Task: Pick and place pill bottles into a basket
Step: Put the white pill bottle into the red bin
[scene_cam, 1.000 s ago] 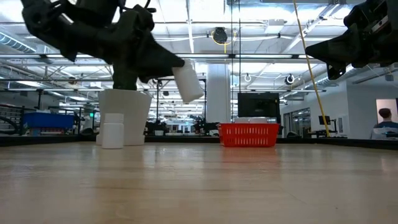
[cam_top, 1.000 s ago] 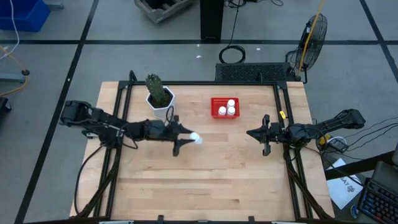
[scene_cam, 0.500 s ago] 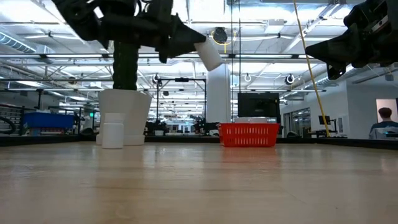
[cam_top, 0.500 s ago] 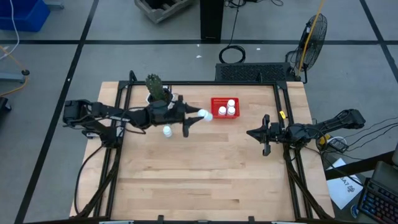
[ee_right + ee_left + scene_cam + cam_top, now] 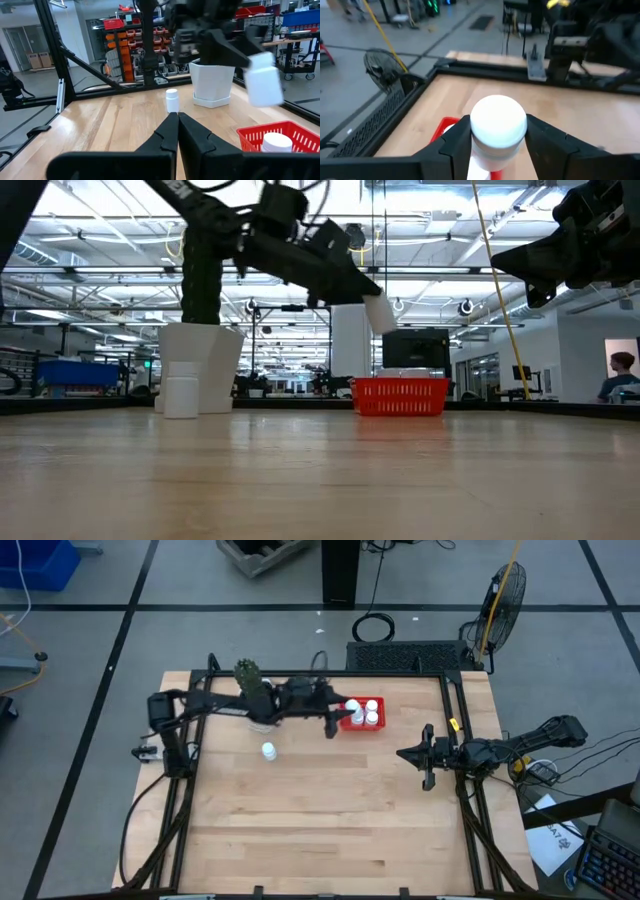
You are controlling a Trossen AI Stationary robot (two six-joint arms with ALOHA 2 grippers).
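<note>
**Left gripper holding a pill bottle over the basket's edge**

The left gripper [image 5: 338, 714] is reaching across the desk [image 5: 320, 830] and its fingers [image 5: 451, 145] are grasping a white pill bottle [image 5: 498, 125], which is hanging in the air at the near-left edge of the red basket [image 5: 361, 724]. In the low view this bottle [image 5: 379, 311] is tilting above the basket [image 5: 400, 397], clear of its rim. In the high view the arm is covering only part of the held bottle. Two or three white caps [image 5: 371, 706] are showing inside the basket; the exact count is hard to make out. One more pill bottle [image 5: 268, 751] is standing alone on the desk, in front of the white plant pot [image 5: 258, 717], whose cactus [image 5: 249, 679] the arm is partly hiding. The right gripper [image 5: 415, 755] is waiting at the right side of the desk, its fingers [image 5: 167, 131] pressed together on nothing.
</note>
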